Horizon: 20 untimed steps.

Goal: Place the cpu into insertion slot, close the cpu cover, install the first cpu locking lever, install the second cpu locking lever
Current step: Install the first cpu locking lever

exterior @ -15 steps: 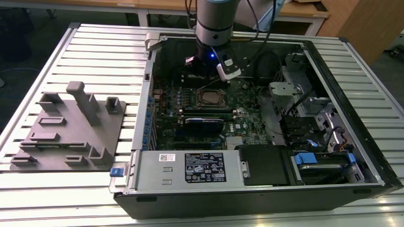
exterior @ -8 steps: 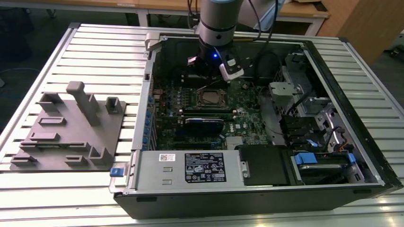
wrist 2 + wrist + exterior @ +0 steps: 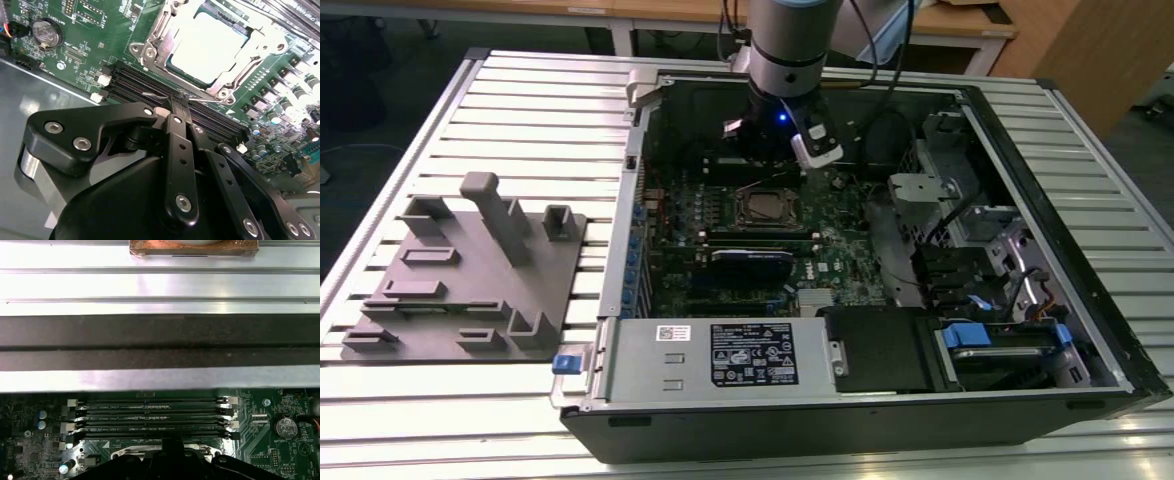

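Two fingers of the tool (image 3: 177, 102) are pinched shut, holding nothing, just beside the cpu (image 3: 207, 42), which sits in the insertion slot under the cpu cover (image 3: 150, 37). Thin, stiff, fragile; handle by edges.

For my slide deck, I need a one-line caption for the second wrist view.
Gripper poised over the memory slots beside the socketed cpu, with the cpu cover lowered around it.

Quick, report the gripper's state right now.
Gripper: shut, fingertips pressed together with nothing visibly held, poised over the memory slots beside the cpu, which sits under the closed cpu cover.
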Motion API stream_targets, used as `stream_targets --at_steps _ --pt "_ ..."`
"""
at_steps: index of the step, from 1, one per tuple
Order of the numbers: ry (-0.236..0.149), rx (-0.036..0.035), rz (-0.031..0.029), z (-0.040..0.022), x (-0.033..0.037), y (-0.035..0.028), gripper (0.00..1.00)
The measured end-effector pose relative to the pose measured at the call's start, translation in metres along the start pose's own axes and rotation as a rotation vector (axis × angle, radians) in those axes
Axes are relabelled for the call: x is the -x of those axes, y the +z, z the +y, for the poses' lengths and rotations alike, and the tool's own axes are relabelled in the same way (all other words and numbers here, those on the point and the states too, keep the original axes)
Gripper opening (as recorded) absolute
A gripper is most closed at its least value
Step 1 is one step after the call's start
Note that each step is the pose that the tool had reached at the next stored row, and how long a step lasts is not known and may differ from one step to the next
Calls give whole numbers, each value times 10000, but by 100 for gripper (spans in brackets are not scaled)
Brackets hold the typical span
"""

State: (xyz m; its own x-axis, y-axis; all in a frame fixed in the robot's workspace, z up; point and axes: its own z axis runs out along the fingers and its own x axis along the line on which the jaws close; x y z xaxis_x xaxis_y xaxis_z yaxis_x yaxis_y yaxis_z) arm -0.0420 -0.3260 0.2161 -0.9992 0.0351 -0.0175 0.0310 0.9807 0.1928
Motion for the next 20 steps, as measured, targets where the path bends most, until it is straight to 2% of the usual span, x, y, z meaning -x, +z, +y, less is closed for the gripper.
stream_targets --at_steps 9,20 --pt "0 -1 1 1 48 29 11" --pt "0 -5 1 -9 109 95 11"
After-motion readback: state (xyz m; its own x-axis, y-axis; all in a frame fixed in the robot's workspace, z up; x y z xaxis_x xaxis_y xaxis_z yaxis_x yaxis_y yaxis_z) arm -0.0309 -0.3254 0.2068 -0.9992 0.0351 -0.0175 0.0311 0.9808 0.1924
